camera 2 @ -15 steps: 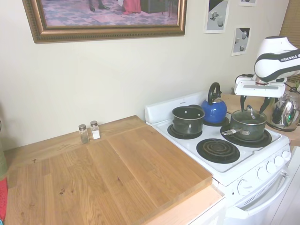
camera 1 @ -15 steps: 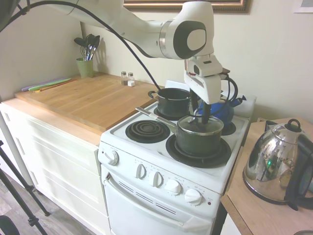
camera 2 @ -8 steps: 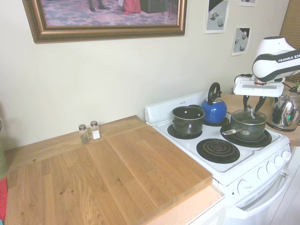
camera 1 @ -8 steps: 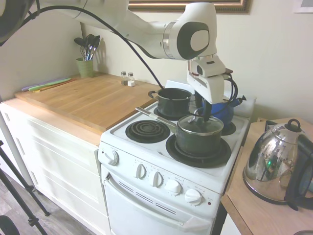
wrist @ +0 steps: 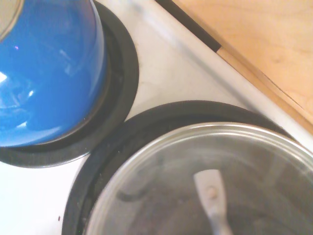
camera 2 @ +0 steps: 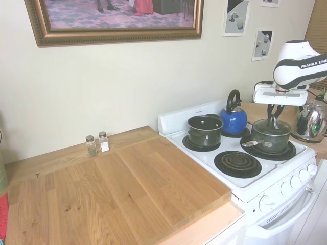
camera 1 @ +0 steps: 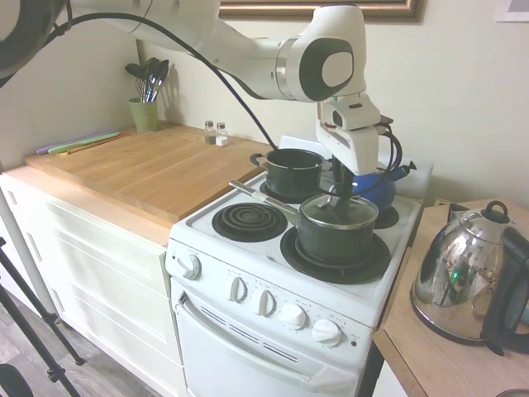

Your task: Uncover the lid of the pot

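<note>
- The pot (camera 1: 337, 234) sits on the front burner of the white stove (camera 1: 273, 273), at about 4 o'clock from the bare coil burner (camera 1: 249, 222) in the first exterior view.
- Its long metal handle (camera 1: 263, 198) points toward 10 o'clock, out over that coil.
- The glass lid (camera 1: 339, 211) is down flat on the pot, metal rim seated all round.
- Wrist view: the lid (wrist: 210, 181) seen from straight above, misty, with a pale metal strap (wrist: 211, 198) across the glass.
- The gripper (camera 2: 275, 115) hangs right over the lid, fingers drawn in around the knob; whether they actually pinch it, I cannot tell.
- The blue kettle (camera 2: 233, 119) stands just behind the pot, at its 12 o'clock in the first exterior view.
- A second dark pot (camera 1: 293, 169) with side handles sits on the other back burner.
- A shiny kettle (camera 1: 464, 277) rests on the counter at 3 o'clock.
</note>
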Controlling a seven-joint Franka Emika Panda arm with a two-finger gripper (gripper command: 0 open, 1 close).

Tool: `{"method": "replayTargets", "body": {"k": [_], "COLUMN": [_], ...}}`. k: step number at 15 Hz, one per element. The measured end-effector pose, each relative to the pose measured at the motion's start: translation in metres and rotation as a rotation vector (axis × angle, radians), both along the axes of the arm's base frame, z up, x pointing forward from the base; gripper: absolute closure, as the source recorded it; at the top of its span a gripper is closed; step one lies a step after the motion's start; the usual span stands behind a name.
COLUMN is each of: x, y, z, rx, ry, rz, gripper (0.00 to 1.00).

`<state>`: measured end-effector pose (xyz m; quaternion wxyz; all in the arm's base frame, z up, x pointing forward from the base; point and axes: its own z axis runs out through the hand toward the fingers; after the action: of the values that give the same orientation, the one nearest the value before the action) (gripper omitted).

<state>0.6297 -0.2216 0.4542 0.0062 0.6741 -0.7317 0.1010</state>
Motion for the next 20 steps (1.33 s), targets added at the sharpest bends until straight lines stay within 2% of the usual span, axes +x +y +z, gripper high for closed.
{"method": "replayTargets", "body": {"k": [6, 10, 13, 17, 20], "x": [-0.008, -0.033, -0.066, -0.108, -0.104], "y": [-0.016, 0.000, 0.060, 0.183, 0.267], "z": [0.007, 0.049, 0.096, 0.155, 0.176], "rx": [-0.013, -0.079, -0.172, -0.284, -0.343], "ry": [0.001, -0.026, -0.065, -0.073, -0.051], "rz": [-0.024, -0.003, 0.028, 0.079, 0.146], "gripper": [1.00, 1.00, 1.00, 1.00, 1.00]}}
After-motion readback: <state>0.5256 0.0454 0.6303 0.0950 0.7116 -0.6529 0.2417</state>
